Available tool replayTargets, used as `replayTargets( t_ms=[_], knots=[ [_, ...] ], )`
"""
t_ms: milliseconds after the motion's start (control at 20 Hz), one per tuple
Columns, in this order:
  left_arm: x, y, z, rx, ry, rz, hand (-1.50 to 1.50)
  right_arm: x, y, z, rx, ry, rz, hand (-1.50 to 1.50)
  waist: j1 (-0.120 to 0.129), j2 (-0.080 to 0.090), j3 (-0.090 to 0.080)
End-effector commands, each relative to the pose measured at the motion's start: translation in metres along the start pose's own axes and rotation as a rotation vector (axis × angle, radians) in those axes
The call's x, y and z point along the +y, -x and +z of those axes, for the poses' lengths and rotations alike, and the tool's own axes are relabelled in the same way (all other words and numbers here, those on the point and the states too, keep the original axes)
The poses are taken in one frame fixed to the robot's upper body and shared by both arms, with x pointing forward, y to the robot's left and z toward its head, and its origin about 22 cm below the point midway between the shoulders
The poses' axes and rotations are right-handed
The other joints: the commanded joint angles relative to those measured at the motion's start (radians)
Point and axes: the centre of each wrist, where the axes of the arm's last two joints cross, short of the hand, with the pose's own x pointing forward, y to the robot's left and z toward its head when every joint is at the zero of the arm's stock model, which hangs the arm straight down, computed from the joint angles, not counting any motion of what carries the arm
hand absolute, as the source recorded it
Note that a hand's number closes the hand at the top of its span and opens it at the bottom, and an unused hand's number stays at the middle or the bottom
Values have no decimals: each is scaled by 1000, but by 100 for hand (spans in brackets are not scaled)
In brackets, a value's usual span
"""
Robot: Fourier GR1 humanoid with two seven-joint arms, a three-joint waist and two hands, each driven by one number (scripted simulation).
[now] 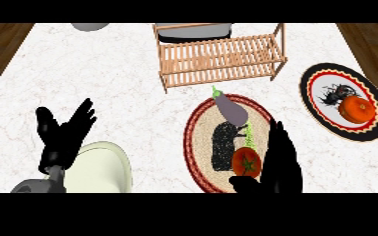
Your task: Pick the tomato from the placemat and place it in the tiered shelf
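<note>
The tomato (246, 163) lies on the round woven placemat (198, 145), at its near right part, its green stem end facing up. Right beside the tomato, on its right, stands the right hand (282, 162); its fingers (277, 135) stretch straight up along the placemat's right edge, while the thumb (242, 182) sits just below the tomato. The fingers look open and hold nothing; whether the hand touches the tomato I cannot tell. On the same placemat, beyond the tomato, lies a purple eggplant (232, 111) with a green stem, tilted toward the far left, and a thin strip of green (249, 135) runs between the eggplant and the tomato. A dark patch (224, 146) marks the placemat's middle, left of the tomato. Further beyond the placemat stands the wooden tiered shelf (221, 59), its slatted top bare, with a dark grey thing (193, 31) behind it. To the right of the placemat, well apart, lies a second oval mat (316, 82) with a red and black border, carrying a dark figure (336, 95) and an orange fruit (358, 109). To the left of the placemat, a pale green bowl (103, 167) sits on the white marbled worktop (88, 75), and the left hand (63, 132) stands above the bowl's left rim with its fingers spread and straight, holding nothing. A grey round thing (90, 26) shows at the far left edge of the worktop.
</note>
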Motion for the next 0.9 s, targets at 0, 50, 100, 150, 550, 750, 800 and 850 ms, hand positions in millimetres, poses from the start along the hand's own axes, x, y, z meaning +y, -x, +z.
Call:
replayTargets(
  t_ms=[0, 50, 100, 150, 550, 750, 800, 850],
  knots=[
    [12, 26, 4, 27, 20, 4, 0, 18, 19, -12, -4, 23, -19, -150, 0, 2, -5],
    [16, 7, -11, 20, 11, 4, 0, 6, -3, 6, -27, 36, -48, -150, -3, 2, -5],
    [5, 20, -11, 18, 15, 14, 0, 9, 23, 6, -22, 33, -50, -150, -5, 2, -5],
    [1, -2, -23, 27, 0, 7, 0, 22, 0, -5, -31, 18, -55, -150, -3, 3, -5],
    [-3, 13, -14, 20, 6, 8, 0, 32, 24, -49, -68, -3, -38, -150, 0, 3, -5],
    [1, 4, 0, 12, 26, 4, 0, 54, 17, -23, -181, -156, 219, 150, 10, 2, -5],
    [0, 10, 4, 33, 13, 4, 0, 42, 12, -30, -185, -159, 138, 150, 4, 2, -5],
    [-6, 1, -5, 14, 5, 9, 0, 66, 9, -21, -187, -151, 86, 150, 2, 2, -5]
  ],
)
